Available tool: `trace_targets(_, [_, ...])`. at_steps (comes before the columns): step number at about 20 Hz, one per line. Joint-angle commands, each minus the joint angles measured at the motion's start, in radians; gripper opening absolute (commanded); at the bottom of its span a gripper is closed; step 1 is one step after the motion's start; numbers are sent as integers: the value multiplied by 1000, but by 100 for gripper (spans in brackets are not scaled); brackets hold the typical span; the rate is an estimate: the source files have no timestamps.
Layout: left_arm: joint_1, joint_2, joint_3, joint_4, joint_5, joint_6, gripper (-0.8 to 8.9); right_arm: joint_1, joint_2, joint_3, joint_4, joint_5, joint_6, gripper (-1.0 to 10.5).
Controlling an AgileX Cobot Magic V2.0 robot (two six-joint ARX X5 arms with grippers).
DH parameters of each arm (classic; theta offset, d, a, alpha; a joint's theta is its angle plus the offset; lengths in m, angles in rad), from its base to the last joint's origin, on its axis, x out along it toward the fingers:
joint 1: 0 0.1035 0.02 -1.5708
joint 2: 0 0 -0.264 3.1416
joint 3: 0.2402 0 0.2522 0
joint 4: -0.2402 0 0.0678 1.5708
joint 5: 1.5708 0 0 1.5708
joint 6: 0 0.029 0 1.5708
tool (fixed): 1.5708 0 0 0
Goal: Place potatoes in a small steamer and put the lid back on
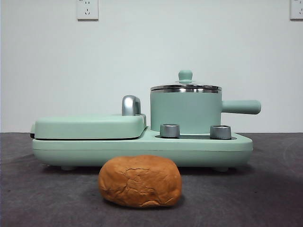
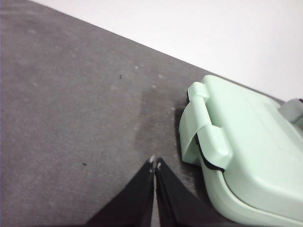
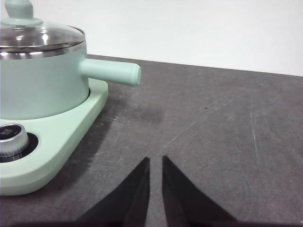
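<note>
One dark grey, faintly scuffed mat point(image 1: 42, 198) covers the table, and a plain white wall with two sockets point(image 1: 87, 9) stands behind. Far on the mat sits a mint-green cooking base point(image 1: 142, 150) with two steel dials; its flat hinged griddle point(image 1: 89, 126) is shut on the left. On the right stands the mint-green cylindrical steamer pot point(image 1: 185, 112), handle pointing right, the steel-rimmed round glass lid point(image 1: 185, 87) resting on it. The orange-brown cracked bread roll point(image 1: 140, 181) lies near, in front of the base. The left gripper point(image 2: 155, 163) hangs empty above the mat beside the griddle's hinge, tips together. The right gripper point(image 3: 155, 160) hangs empty right of the pot, tips narrowly apart.
</note>
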Motion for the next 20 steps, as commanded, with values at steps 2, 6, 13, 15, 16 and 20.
trace_targets(2, [0, -2, -18, 18, 1, -46, 6, 1, -2, -4, 14, 1, 15, 39])
trace_targets(6, [0, -2, -18, 45, 1, -45, 6, 1, -2, -4, 18, 2, 50, 39])
trace_targets(13, [0, -2, -18, 143, 1, -46, 6, 3, -2, -3, 55, -79, 249, 39])
trace_targets(15, [0, -2, -18, 195, 1, -62, 6, 3, -1, -3, 134, -78, 333, 39])
trace_targets(16, [0, -2, -18, 224, 1, -82, 6, 3, -1, -3, 157, -77, 352, 39])
trace_targets(20, [0, 0, 13, 298, 1, -143, 7, 3, -1, 17, 264, -70, 426, 7])
